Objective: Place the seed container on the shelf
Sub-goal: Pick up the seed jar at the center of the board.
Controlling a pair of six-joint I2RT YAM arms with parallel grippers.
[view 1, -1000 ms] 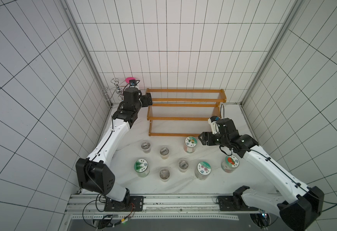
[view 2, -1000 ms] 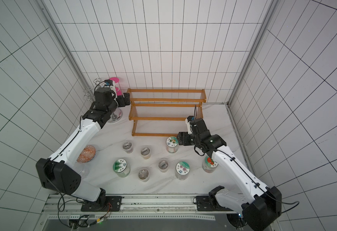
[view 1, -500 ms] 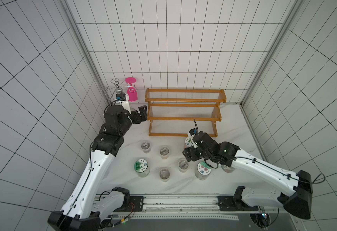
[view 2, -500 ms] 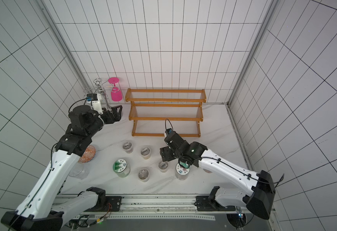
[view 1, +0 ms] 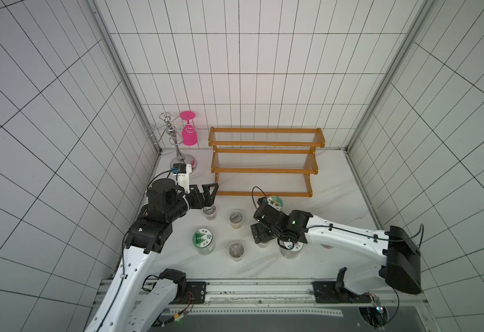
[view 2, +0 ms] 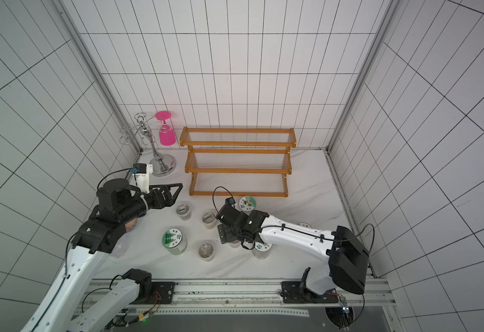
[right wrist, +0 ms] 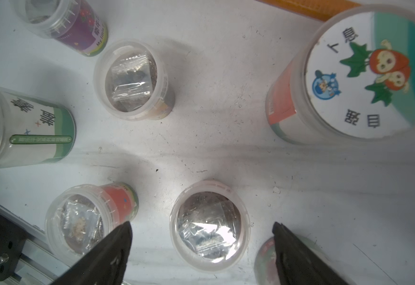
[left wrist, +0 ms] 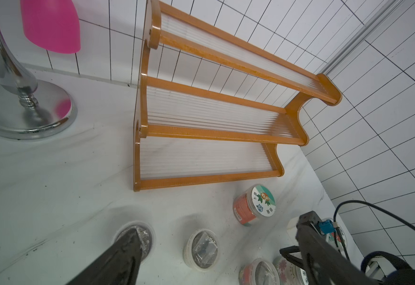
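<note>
Plastic seed jars (view 1: 236, 218) cluster before the wooden shelf (view 1: 263, 171)

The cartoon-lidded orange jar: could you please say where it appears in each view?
In a top view: the cartoon-lidded orange jar stands before the front rail of the shelf.
In a top view: the jar likewise.
Left wrist: the jar upright before that rail.
Right wrist: the jar, close, beside the rail.
Shared landmark: the shelf's orange front rail.

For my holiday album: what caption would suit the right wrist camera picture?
Right gripper, jaws open, above a small clear seed container on the white table.
</note>
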